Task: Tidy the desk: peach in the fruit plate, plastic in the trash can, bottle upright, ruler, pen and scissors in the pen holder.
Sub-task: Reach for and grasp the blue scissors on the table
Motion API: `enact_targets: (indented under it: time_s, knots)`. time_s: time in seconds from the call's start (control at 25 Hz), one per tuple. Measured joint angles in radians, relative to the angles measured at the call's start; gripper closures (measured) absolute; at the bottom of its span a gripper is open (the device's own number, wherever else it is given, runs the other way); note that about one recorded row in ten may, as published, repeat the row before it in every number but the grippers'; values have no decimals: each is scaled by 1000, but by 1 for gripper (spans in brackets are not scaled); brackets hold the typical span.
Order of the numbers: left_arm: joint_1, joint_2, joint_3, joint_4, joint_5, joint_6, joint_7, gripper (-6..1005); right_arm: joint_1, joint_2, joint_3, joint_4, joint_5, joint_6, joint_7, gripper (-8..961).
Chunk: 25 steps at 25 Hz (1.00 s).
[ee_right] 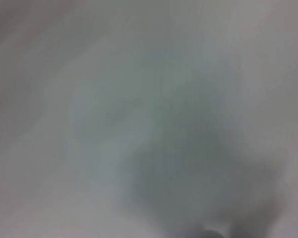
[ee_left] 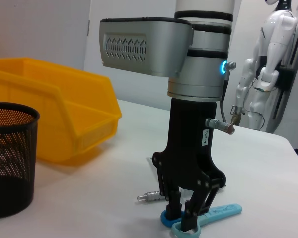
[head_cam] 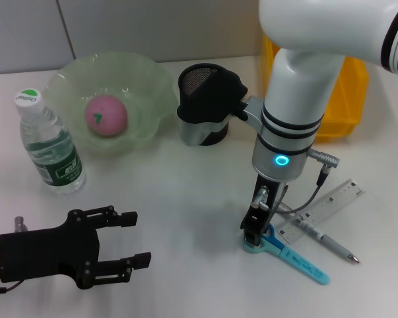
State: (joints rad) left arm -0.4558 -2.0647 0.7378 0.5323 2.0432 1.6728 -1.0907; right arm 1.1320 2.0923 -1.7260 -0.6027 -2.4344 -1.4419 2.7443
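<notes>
Blurred pale desk [ee_right: 89,74] surface, soft grey shadow

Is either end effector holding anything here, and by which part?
The right end effector has its fingers closed at the handle loops of the scissors, which lie on the desk. The left end effector is open, holding nothing.

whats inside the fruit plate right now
Only the peach lies in the fruit plate, near its middle. Nothing else shows in the bowl; the bit of its floor under the peach is covered.
</notes>
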Motion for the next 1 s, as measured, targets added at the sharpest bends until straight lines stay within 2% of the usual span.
enact_targets:
  time_s: [1.0]
  knots:
    - [6,1,-3,0,0,16,-12,246,0,0,-15,-4,0,0,-3,799]
